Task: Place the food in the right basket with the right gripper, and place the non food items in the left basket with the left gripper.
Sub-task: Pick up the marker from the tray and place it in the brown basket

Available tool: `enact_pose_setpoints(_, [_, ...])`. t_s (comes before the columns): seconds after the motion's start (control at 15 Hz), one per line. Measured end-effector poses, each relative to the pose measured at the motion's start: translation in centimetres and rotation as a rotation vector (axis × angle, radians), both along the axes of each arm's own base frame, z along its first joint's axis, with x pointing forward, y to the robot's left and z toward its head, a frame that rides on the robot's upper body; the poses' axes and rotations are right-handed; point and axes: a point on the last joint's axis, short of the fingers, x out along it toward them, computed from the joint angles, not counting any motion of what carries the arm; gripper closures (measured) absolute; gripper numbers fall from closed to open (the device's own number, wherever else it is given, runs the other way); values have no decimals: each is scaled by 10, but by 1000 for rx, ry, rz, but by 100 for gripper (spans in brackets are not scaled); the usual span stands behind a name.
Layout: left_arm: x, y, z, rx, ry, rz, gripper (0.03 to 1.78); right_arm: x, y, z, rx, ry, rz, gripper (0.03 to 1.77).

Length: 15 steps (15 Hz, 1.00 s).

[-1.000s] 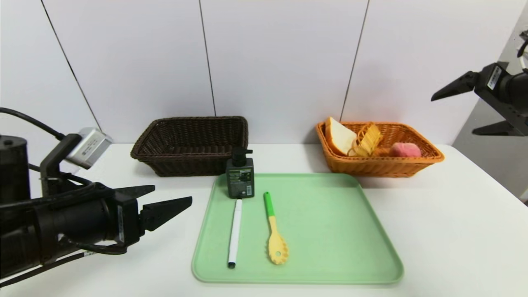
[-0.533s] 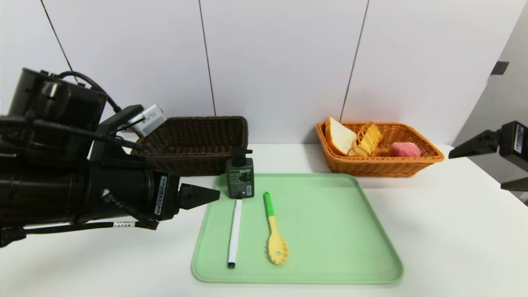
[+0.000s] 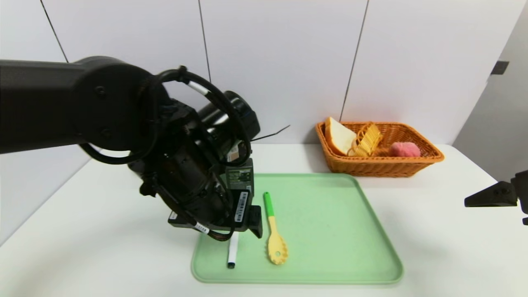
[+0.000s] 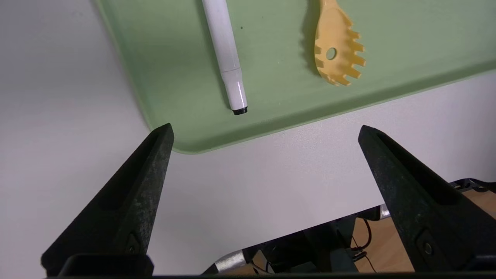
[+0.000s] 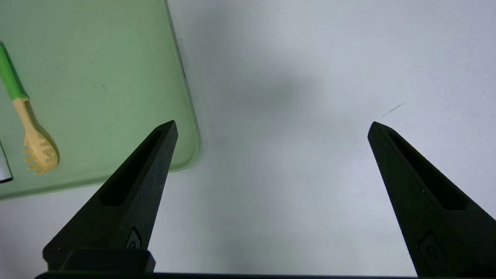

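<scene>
left claw (image 4: 266,128): spread, above tray (image 3: 326,231) | right claw (image 5: 273,124): spread, over table (image 3: 429,247) | 1 marker (image 3: 233,249), 1 spoon (image 3: 275,243), 1 bottle (image 3: 240,175): on tray

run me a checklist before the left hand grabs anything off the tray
1. left hand open and holding nothing: ok
2. marker between the fingertips: not ok, it lies beyond them
3. yellow spoon lying free on the green tray: ok
4. dark basket in sight for the drop: not ok, hidden behind the left arm
5. right hand off the tray's middle: ok, at the right side
</scene>
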Motion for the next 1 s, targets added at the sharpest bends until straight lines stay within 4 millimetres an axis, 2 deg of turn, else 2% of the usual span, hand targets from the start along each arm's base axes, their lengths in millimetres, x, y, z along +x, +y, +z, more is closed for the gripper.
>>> enact_pose_setpoints(0.33, [19,-27,-25,76,76,53,12,-2,0,0,2,-3,-3,10])
enact_pose_setpoints(0.6, [29,-33,-43,176,38,94,12,-2,0,0,13,-4,-1,10])
enact_pose_setpoints(1.0, [34,-39,-54,183,42,106,12,-5,0,0,13,-6,2,10])
